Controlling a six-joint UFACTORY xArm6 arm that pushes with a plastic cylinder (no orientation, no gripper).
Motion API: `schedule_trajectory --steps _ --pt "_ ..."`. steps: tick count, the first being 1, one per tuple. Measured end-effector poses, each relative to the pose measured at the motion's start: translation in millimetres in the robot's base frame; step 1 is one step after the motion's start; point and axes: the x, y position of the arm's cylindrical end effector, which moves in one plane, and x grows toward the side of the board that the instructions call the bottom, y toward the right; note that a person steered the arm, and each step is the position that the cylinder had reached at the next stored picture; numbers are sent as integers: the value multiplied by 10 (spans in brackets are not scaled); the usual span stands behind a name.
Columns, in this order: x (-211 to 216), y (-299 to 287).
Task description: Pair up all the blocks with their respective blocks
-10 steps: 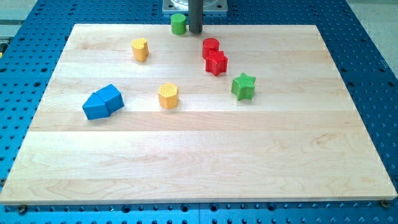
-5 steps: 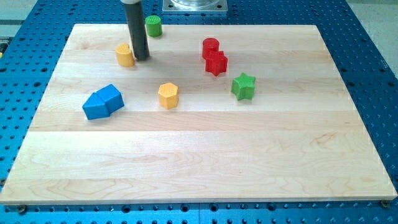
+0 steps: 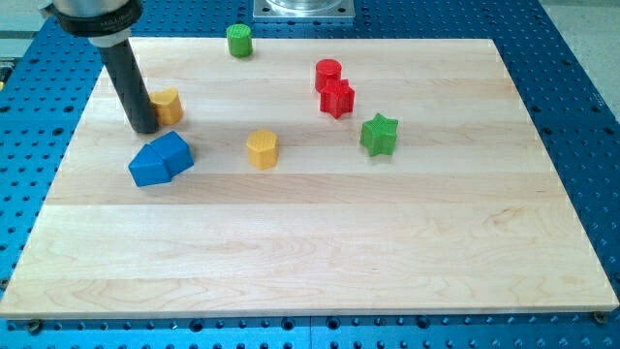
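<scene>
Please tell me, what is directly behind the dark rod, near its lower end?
A yellow block sits just to the view's right of my tip. The rod covers the block's left edge, so whether they touch cannot be seen. Two blue blocks lie just below my tip.

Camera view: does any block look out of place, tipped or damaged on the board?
Nothing is tipped or damaged. The green cylinder sits alone at the board's top edge, far from the green star. The two yellow blocks are also apart. My tip stands just left of the upper yellow one.
</scene>
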Motion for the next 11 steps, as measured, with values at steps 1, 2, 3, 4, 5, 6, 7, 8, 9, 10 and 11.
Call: schedule_trajectory --steps 1,2,3,4,5,6,7,8,9,10,11 --pt "-228 -135" --pt "-209 920" --pt "-112 1432" --pt "-339 1473" --pt "-16 1669" --pt "190 1443" --pt "-367 373" --pt "-1122 -94" --pt "-1760 158" --pt "-1762 323" --pt "-1745 1382"
